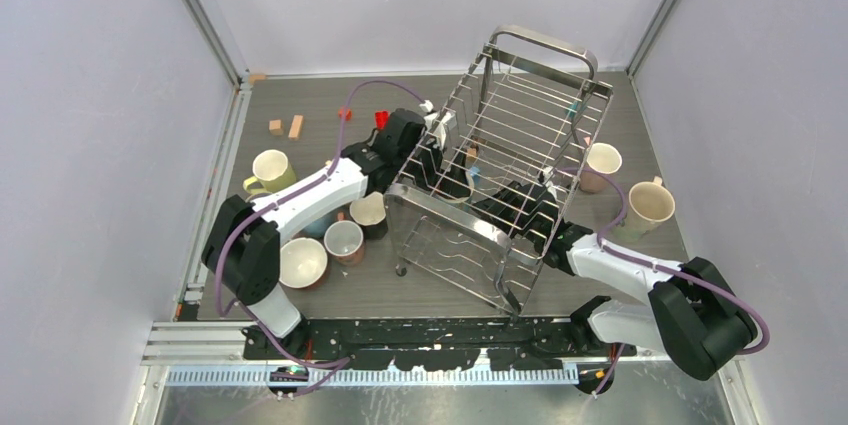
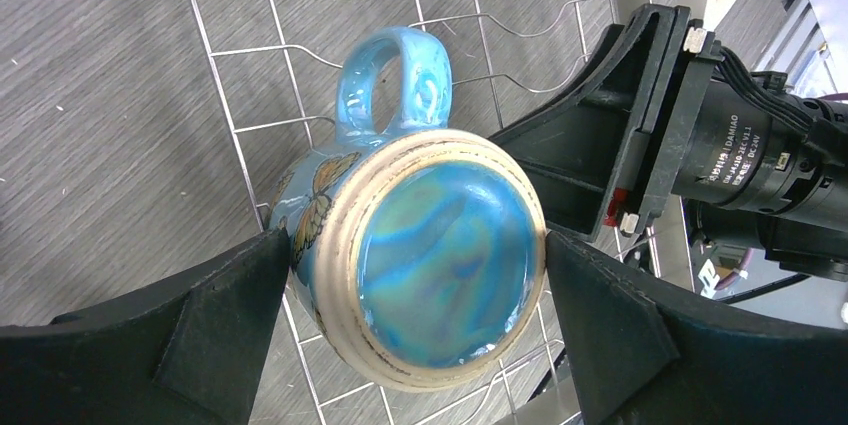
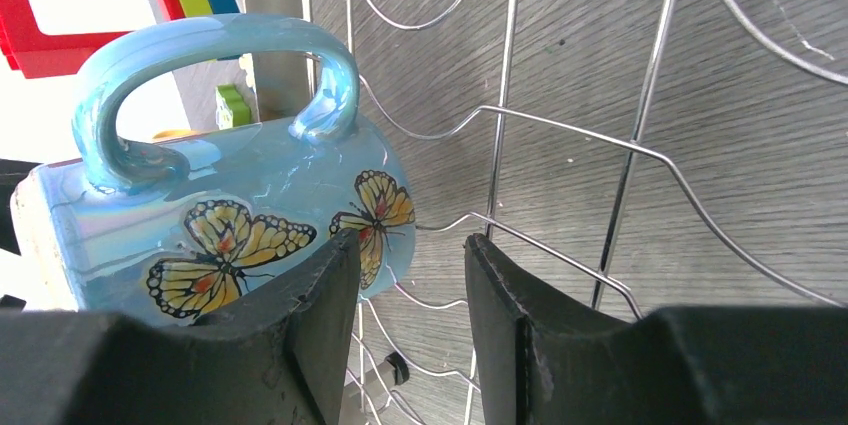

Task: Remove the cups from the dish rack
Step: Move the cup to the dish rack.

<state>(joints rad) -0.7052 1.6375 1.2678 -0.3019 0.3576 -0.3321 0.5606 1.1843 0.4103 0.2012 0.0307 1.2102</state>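
The dish rack (image 1: 441,213) stands tilted in the middle of the table. Inside it a light blue cup (image 2: 440,265) with yellow butterflies lies on its side on the wires, handle up, base towards my left wrist. My left gripper (image 2: 410,245) is open, one finger on each side of the cup's base, close against it. From the opposite side my right gripper (image 3: 410,245) sits partly open at the cup's (image 3: 250,215) mouth end. Its left finger (image 3: 320,295) overlaps the cup's wall. Rack wires (image 3: 640,145) and the cup's edge show in the gap.
Left of the rack stand a yellow cup (image 1: 270,170), a black-and-cream cup (image 1: 368,213), a pink cup (image 1: 343,240) and a cream cup (image 1: 302,262). Two pale cups (image 1: 601,163) (image 1: 650,207) stand to its right. Wooden blocks (image 1: 285,127) and a red toy (image 1: 381,119) lie at the back left.
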